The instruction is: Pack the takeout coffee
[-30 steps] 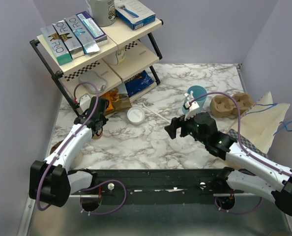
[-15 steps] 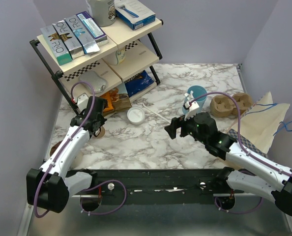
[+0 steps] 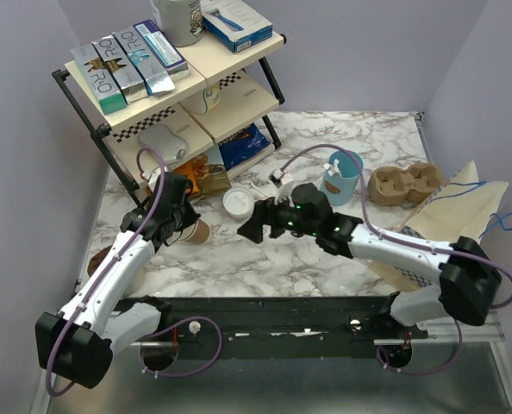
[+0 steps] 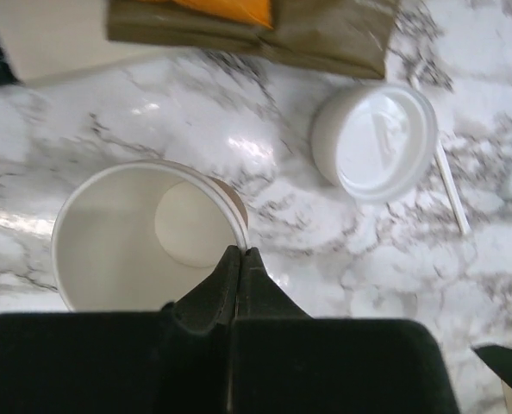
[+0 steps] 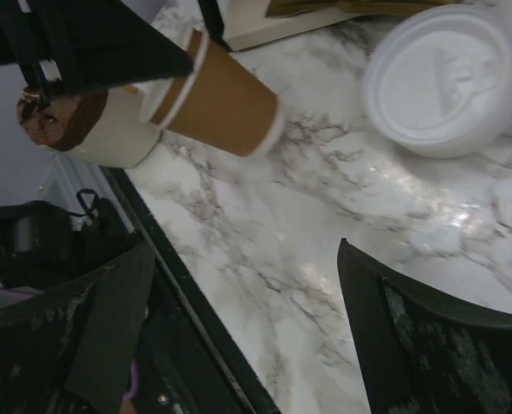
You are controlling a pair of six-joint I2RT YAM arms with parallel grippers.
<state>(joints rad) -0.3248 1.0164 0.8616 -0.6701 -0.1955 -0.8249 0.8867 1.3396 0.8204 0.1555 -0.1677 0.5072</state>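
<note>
Round white lid on the marble table point(image 3: 342, 129), just in front of the shelf rack point(image 3: 109, 129) and between the two grippers. Left gripper point(image 3: 182, 226) just left of it, beside the takeout coffee, a lidless tan cup point(image 3: 198, 231). Right gripper point(image 3: 252, 221) just right of it, fingers spread wide, holding nothing. Light-blue cup point(image 3: 342, 172) and cardboard carrier point(image 3: 402, 183) farther right.

From the left wrist: fingers of the left gripper point(image 4: 239, 254) pressed together on the near rim of the lidless cup point(image 4: 135, 241), pinching its wall. White lid point(image 4: 375, 141) up and to the right, apart from that cup, a white straw point(image 4: 450, 185) beside it.

From the right wrist: right gripper point(image 5: 243, 250) wide open over bare marble. White lid point(image 5: 441, 82) ahead at upper right, untouched. Lidless cup point(image 5: 226, 103) at upper left, its rim under the left gripper point(image 5: 109, 43).
</note>
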